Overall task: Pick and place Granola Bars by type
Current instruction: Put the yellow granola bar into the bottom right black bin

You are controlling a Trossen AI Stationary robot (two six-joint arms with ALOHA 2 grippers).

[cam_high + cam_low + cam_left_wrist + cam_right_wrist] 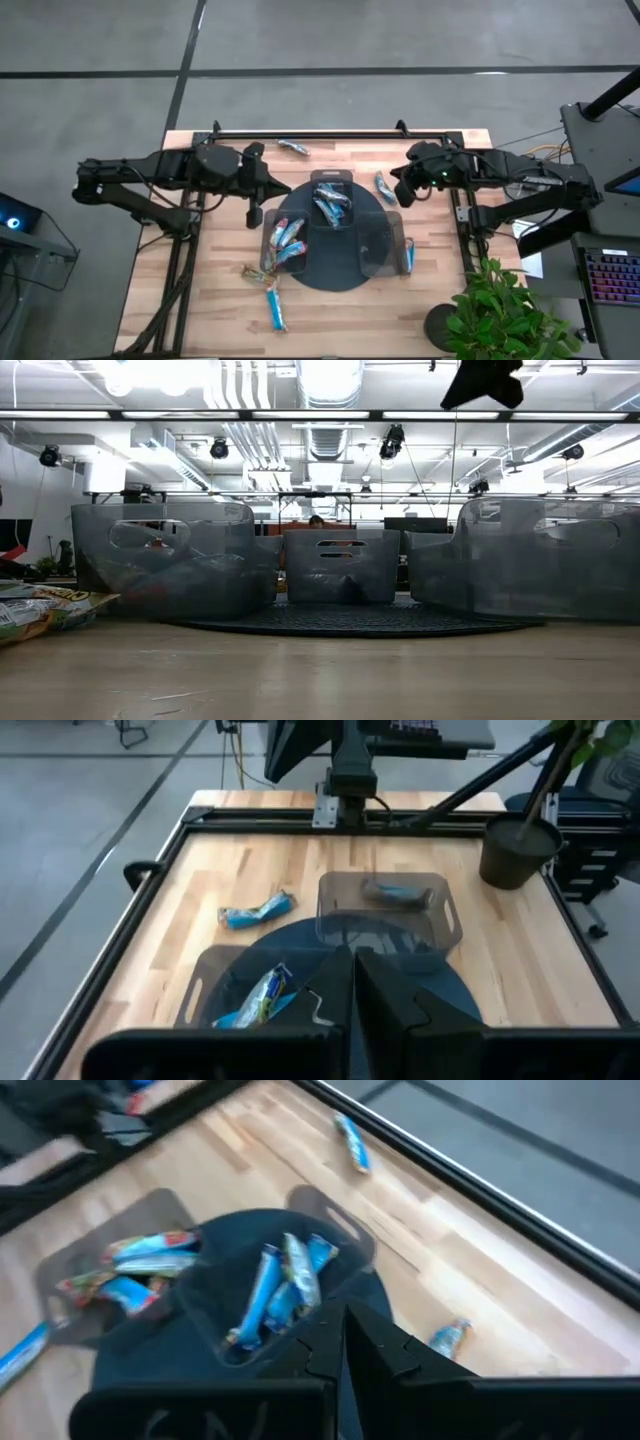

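Note:
Granola bars in shiny wrappers fill two clear bins on the dark round tray [335, 268]. Blue ones lie in the far bin [330, 205] and mixed blue and red ones in the left bin [285, 240]. One bar lies just outside the right bin [398, 895]. Loose bars lie near the far rail [293, 147], beside the right gripper [384, 187], and off the tray's near left side, greenish [256, 272] and blue [275, 306]. My left gripper [282, 188] hovers at the tray's far left edge, shut and holding nothing. My right gripper [400, 196] hovers at the tray's far right edge, also shut with nothing in it.
A black rail [330, 133] runs along the table's far edge. A potted plant [500, 315] stands at the near right corner. The greenish wrappers show at the left in the low view [40, 610]. Bare wood lies near the tray's near edge [400, 320].

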